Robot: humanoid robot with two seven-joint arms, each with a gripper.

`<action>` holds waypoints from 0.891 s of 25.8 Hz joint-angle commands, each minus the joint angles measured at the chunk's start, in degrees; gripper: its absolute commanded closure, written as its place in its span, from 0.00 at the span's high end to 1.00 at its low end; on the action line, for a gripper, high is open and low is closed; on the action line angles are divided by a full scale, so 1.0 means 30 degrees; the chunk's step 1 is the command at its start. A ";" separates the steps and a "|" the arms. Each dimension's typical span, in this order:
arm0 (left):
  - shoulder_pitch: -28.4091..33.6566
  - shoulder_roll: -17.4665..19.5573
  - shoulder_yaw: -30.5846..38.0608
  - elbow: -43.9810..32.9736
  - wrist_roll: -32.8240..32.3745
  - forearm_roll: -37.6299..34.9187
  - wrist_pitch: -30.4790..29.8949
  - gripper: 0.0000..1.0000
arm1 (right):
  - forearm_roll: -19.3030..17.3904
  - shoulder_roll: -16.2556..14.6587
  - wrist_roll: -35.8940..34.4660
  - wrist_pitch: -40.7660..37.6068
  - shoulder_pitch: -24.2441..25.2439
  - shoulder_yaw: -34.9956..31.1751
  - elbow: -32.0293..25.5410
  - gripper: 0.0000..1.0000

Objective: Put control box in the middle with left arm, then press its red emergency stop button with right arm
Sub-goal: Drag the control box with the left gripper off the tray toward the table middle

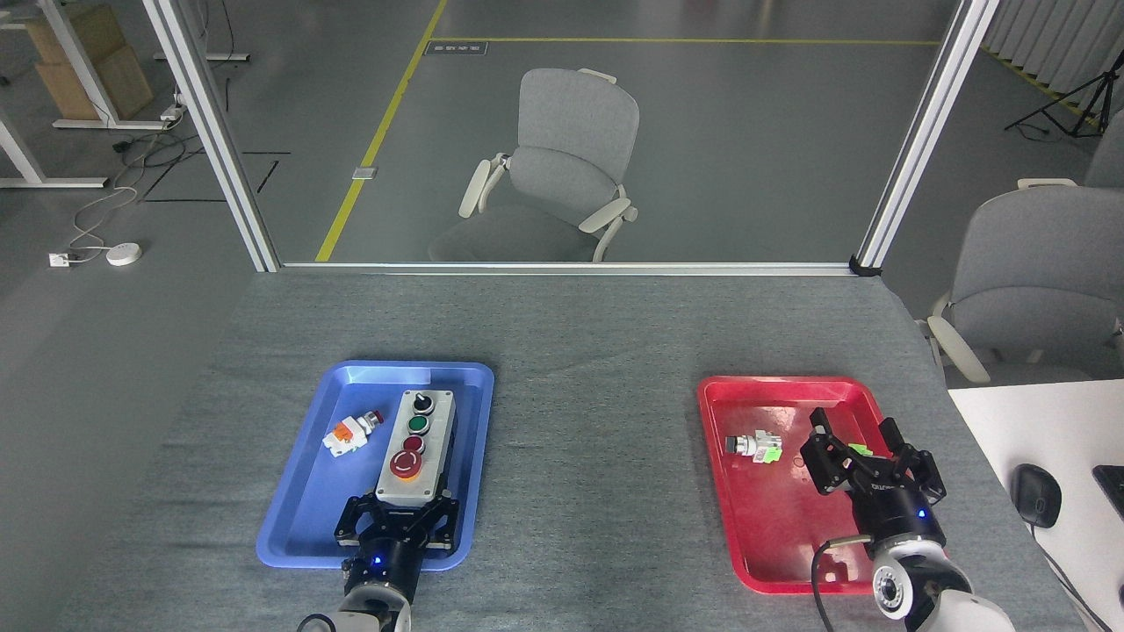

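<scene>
Two trays on the grey table cloth (580,421): one blue tray (299,500) at left, one red tray (773,535) at right, well apart, bare cloth between them.

Blue tray holds two items. One control box (430,456), lying lengthwise along the tray's right half, face up. Counted on its face, far to near: one black knob (421,402), one green button (417,425), one small dark-red button (413,443), one red emergency stop button (405,465) with a yellow ring under it. Beside the box to the left, apart from it, one loose orange-white switch part (349,432) with a red tip.

Left gripper (399,516) sits at the near end of the control box, fingers closed in on both sides of that end; contact looks likely, though the dark fingers against the black base make it hard to confirm.

Red tray holds one small switch part with green (755,446). Right gripper (856,449) hangs above this tray, fingers spread apart, nothing between them. A green scrap shows just behind it.

Three grey chairs visible: one (562,167) beyond the table, two (1036,281) at right.
</scene>
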 commanded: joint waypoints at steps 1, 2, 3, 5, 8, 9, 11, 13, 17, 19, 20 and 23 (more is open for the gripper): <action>0.0028 -0.0003 -0.0020 -0.0164 0.0446 -0.0002 -0.0004 0.21 | 0.0009 -0.0065 -0.0015 -0.0015 -0.0008 0.0016 0.0000 1.00; 0.0116 0.0026 -0.0019 -0.0311 0.0475 -0.0031 -0.0004 0.20 | -0.0020 -0.0094 -0.0015 0.0014 -0.0008 0.0016 0.0000 1.00; 0.0174 0.0026 -0.0020 -0.0720 0.0504 -0.0031 -0.0004 0.18 | -0.0020 -0.0094 -0.0015 -0.0015 -0.0008 0.0016 0.0000 1.00; 0.0438 0.0055 0.0010 -0.1864 0.0475 -0.0002 -0.0004 0.18 | -0.0020 -0.0182 -0.0015 0.0014 -0.0008 0.0016 0.0000 1.00; 0.0965 0.0055 0.0010 -0.3885 0.0240 -0.0002 0.0114 0.17 | 0.0009 -0.0211 -0.0015 0.0014 -0.0008 0.0016 0.0000 1.00; 0.0995 0.0026 0.0010 -0.4383 0.0094 -0.0002 0.0172 0.17 | 0.0009 -0.0240 -0.0015 -0.0015 0.0021 0.0016 0.0000 1.00; 0.1053 -0.0150 -0.0108 -0.4998 -0.0492 -0.0031 0.0260 0.17 | -0.0020 -0.0240 -0.0015 -0.0015 0.0021 0.0016 0.0000 1.00; 0.1053 -0.1204 -0.0137 -0.5291 -0.1049 -0.0148 0.0348 0.18 | -0.0020 -0.0270 -0.0015 -0.0015 -0.0008 0.0016 0.0000 1.00; 0.0936 -0.3108 -0.0663 -0.5174 -0.1664 -0.0500 0.1402 0.18 | -0.0020 -0.0446 -0.0015 -0.0015 0.0021 -0.0042 0.0000 1.00; 0.0702 -0.3109 -0.2715 -0.5321 -0.2191 -0.0236 0.3131 0.18 | 0.0009 -0.0475 -0.0015 -0.0015 0.0021 -0.0042 0.0029 1.00; 0.0409 -0.3079 -0.3858 -0.5321 -0.2455 -0.0060 0.3952 0.18 | 0.0009 -0.0475 -0.0015 -0.0015 0.0021 -0.0042 0.0029 1.00; 0.0174 -0.3109 -0.5557 -0.5467 -0.2660 0.0760 0.5358 0.18 | -0.0020 -0.0504 -0.0015 0.0014 -0.0008 -0.0101 0.0029 1.00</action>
